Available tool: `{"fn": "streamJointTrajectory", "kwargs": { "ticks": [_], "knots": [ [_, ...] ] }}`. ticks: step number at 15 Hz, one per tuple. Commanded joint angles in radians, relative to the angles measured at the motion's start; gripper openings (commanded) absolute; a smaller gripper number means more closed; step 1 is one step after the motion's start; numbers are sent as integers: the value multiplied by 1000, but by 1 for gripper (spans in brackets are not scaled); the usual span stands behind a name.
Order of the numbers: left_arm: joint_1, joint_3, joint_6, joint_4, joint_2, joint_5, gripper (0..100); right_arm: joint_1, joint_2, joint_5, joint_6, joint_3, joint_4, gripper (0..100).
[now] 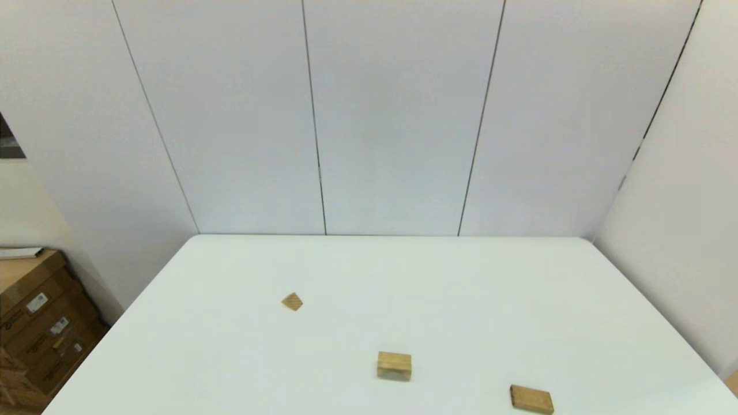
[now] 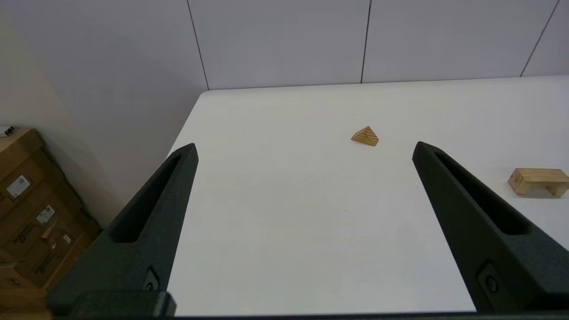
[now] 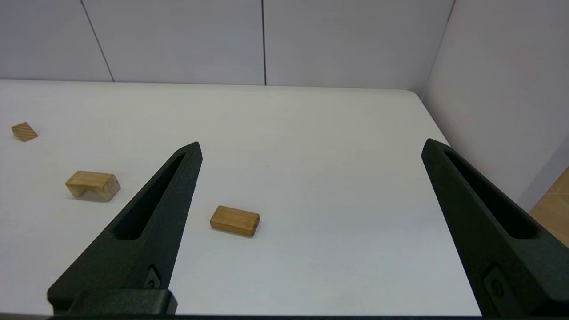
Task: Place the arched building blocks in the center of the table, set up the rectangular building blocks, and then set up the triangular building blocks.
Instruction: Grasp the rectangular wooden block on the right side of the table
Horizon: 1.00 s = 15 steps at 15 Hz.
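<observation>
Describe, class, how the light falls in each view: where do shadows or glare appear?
Head view: even, soft light on the table, no glare; the arch shows only a faint shadow. Left wrist view: a thin shadow sits under the wedge, between the open left gripper's fingers. Right wrist view: the slab casts a short dark shadow close by the open right gripper.

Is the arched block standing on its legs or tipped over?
Standing on its legs. The arched block rests flat side up on the table; both wrist views show its hollow facing down.
</observation>
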Motion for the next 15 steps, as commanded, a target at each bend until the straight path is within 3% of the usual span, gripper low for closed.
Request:
{"fn": "streamJointTrajectory", "kwargs": {
  "ticks": [1, 15],
  "knots": [
    [0, 3, -7, 0, 1, 1, 100, 0, 0, 0, -1, -1, 0, 100],
    [0, 3, -7, 0, 1, 1, 100, 0, 0, 0, -1, -1, 0, 100]
  ]
}}
